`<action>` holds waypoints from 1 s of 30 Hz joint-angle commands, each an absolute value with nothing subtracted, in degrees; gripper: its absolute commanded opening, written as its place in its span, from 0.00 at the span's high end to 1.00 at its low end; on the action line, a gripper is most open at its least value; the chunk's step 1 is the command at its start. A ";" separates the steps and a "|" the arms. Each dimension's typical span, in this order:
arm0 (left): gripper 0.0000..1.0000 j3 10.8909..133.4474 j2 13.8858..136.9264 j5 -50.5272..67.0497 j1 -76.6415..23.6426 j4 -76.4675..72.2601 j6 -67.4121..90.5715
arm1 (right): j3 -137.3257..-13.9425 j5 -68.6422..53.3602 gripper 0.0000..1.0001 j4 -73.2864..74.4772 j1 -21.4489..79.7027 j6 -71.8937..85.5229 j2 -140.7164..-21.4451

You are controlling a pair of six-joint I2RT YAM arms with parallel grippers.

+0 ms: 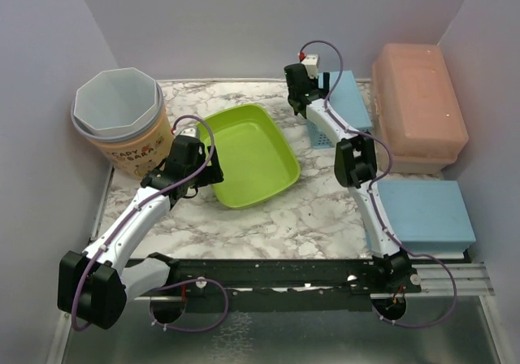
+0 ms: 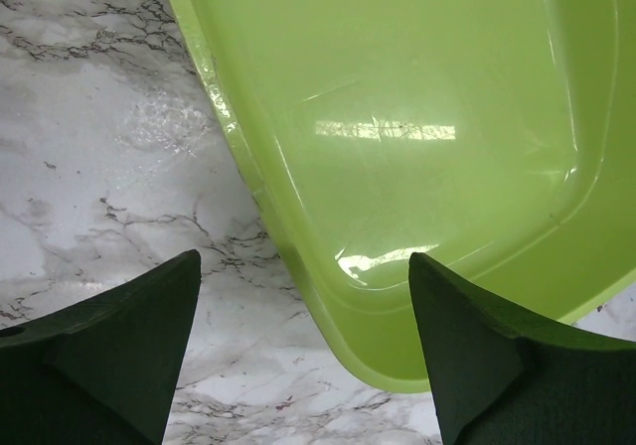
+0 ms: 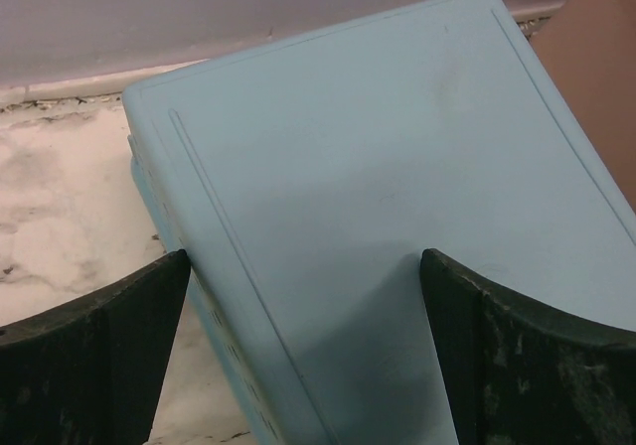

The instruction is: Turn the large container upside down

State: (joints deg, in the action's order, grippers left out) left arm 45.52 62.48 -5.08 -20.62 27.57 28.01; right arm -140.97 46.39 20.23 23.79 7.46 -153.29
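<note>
Green plastic tub (image 1: 248, 154) sits upright and open-side-up in the middle of the marble table (image 1: 309, 218). It is the only vessel besides the bucket (image 1: 122, 120) that looks right way up, so I take it to be the one I must flip, though the pink bin (image 1: 416, 104) at the far right is bigger.

My left gripper (image 2: 303, 261) hangs over the tub's near-left corner, jaws spread wide and holding nothing. One finger is over bare marble outside the rim, the other over the glossy inside wall. My right gripper (image 3: 303, 256) hangs at the back, over the top of a pale blue box (image 3: 378, 167), jaws also spread wide and empty.

Several things could go wrong from here, as I judge it:

- The tub wall is smooth, shiny and slanted, so a pinch on the rim may slide off as I lift.
- If I come down slightly off, a finger may land on the rim itself and shove the tub across the marble instead of straddling it.
- A grip at one corner gives little control, so the tub may swing or twist and drop back upright.
- The bucket stands near the tub on the left, and my right arm is just beside the tub's far corner. A turning tub could strike either one.
- My right jaws sit close above the blue box and could knock it if that arm moves carelessly.
</note>
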 commanded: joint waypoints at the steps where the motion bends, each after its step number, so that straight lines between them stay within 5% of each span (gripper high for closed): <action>1: 0.13 47.43 61.85 -3.16 -20.48 28.73 29.30 | -138.49 48.03 0.04 26.09 22.53 15.07 -151.20; 30: 0.13 45.60 60.67 -2.46 -20.48 28.83 30.15 | -135.66 48.03 0.04 33.01 19.38 20.91 -147.52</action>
